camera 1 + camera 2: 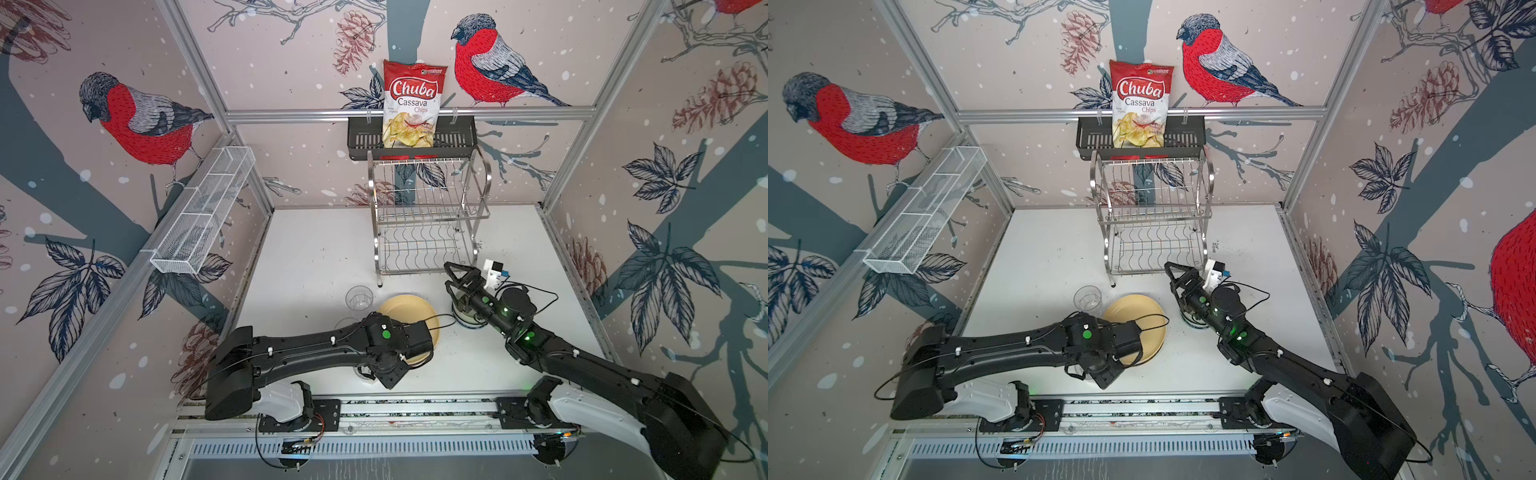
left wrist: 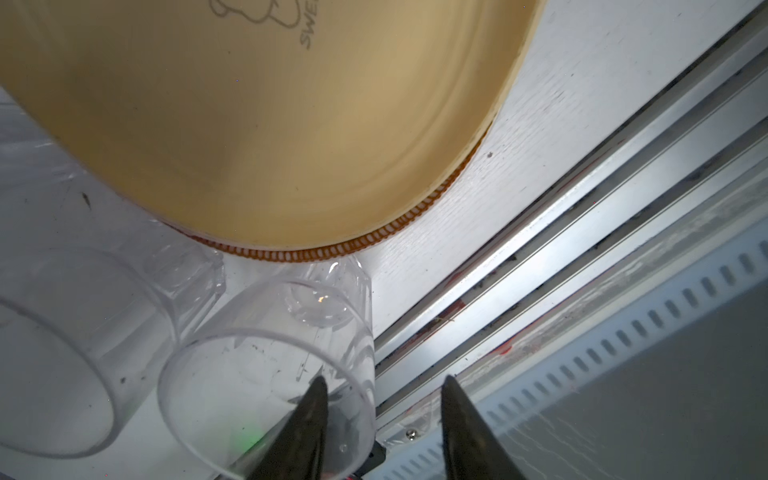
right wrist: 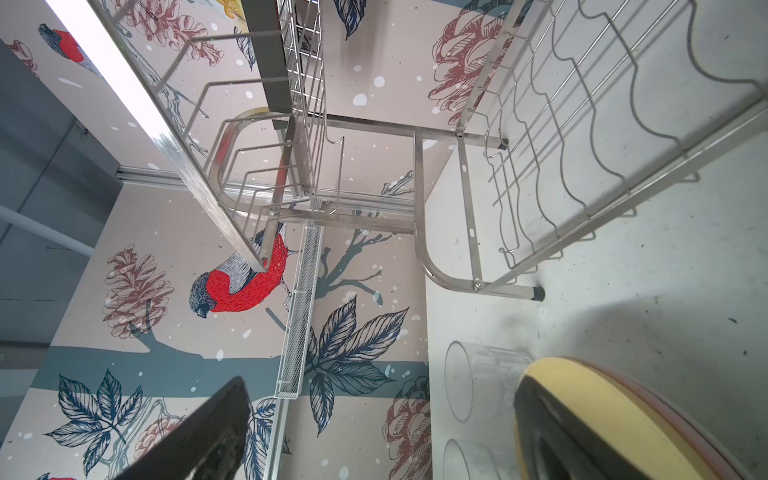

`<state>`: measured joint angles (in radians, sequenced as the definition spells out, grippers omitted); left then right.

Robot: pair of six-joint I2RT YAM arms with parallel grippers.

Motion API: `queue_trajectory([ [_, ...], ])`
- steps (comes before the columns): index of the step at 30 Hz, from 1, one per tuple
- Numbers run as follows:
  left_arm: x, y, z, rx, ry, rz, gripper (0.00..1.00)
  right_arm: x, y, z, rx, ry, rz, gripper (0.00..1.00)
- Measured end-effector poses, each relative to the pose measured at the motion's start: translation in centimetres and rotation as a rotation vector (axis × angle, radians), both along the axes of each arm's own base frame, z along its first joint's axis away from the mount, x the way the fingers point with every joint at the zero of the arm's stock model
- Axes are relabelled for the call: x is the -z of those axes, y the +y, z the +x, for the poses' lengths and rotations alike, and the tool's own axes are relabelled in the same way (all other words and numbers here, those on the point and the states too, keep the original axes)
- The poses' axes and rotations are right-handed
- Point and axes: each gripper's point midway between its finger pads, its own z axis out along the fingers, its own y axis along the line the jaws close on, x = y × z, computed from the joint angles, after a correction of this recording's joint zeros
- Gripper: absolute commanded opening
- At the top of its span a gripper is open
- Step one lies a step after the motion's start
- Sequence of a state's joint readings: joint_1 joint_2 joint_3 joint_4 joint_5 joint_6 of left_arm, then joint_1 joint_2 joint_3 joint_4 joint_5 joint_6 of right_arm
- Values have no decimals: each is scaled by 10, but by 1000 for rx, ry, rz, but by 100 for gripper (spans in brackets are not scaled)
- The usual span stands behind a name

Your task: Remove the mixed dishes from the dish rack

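A white mesh tray (image 1: 203, 216) hangs on the left wall.

The left end effector (image 2: 384, 382) is at the near edge of the worktop (image 1: 316, 249). In both top views it is hidden beneath its own wrist. In the left wrist view its jaws are spread. One finger (image 2: 309, 415) is inside the rim of a clear glass (image 2: 266, 365) and the other is outside it. The glass wall stands between them and is not pinched.

A second glass (image 2: 62, 353) stands just beside the first. Both stand close to the edge of the yellow plate (image 2: 291, 124). This plate lies flat on a lower plate (image 2: 291, 254), of which only a brown patterned rim shows.

In both top views a third glass (image 1: 359, 297) (image 1: 1088, 299) stands upright on the worktop, just left of the plates.

The dish rack (image 1: 428, 216) stands at the back centre of the worktop, behind the plates and glasses. A black basket (image 1: 361, 141) hangs above it and holds a chip bag (image 1: 411, 104).

The right end effector (image 1: 446, 275) hovers near the front right corner of the rack. Its jaws are spread wide and grip nothing. A bowl (image 1: 467, 324) sits on the worktop right of the plates, mostly covered by the right arm.
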<state>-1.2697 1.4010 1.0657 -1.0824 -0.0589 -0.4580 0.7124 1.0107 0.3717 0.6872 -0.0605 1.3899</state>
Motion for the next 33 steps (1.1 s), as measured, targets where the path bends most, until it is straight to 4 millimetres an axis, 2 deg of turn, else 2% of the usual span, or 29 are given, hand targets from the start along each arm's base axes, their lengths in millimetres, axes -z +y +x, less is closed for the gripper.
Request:
queue_trajectory([
  [6, -16, 0, 1, -27, -16, -58, 55, 0, 0, 0, 1, -1, 1, 99],
  [13, -39, 2, 3, -68, -47, -133, 56, 0, -1, -1, -2, -1, 1, 99],
  [16, -61, -5, 8, -78, -78, -212, 56, -1, -3, -3, 0, -3, 3, 99],
  [19, -96, -19, 18, -88, -146, -344, 59, -4, -8, -1, 15, -13, 2, 99],
  [22, -134, -33, 35, -113, -257, -510, 70, -11, -22, 10, 65, -35, -41, 99],
  [23, -146, -35, 41, -127, -299, -561, 87, -18, -29, 16, 88, -51, -64, 99],
  [24, -160, -36, 48, -141, -354, -615, 98, -27, -35, 20, 111, -77, -90, 99],
  [25, -172, -35, 57, -160, -416, -658, 99, -38, -42, 24, 132, -117, -130, 99],
  [27, -190, -26, 76, -221, -559, -718, 99, -58, -55, 29, 187, -212, -244, 99],
  [29, -198, -3, 102, -305, -762, -719, 99, -69, -70, 33, 267, -341, -425, 100],
  [31, -183, 37, 137, -378, -1034, -615, 99, -48, -99, 41, 406, -411, -676, 99],
  [32, -168, 55, 150, -394, -1138, -553, 99, -27, -117, 45, 469, -419, -800, 100],
  [33, -142, 81, 164, -420, -1235, -472, 99, 3, -142, 47, 526, -391, -944, 99],
])
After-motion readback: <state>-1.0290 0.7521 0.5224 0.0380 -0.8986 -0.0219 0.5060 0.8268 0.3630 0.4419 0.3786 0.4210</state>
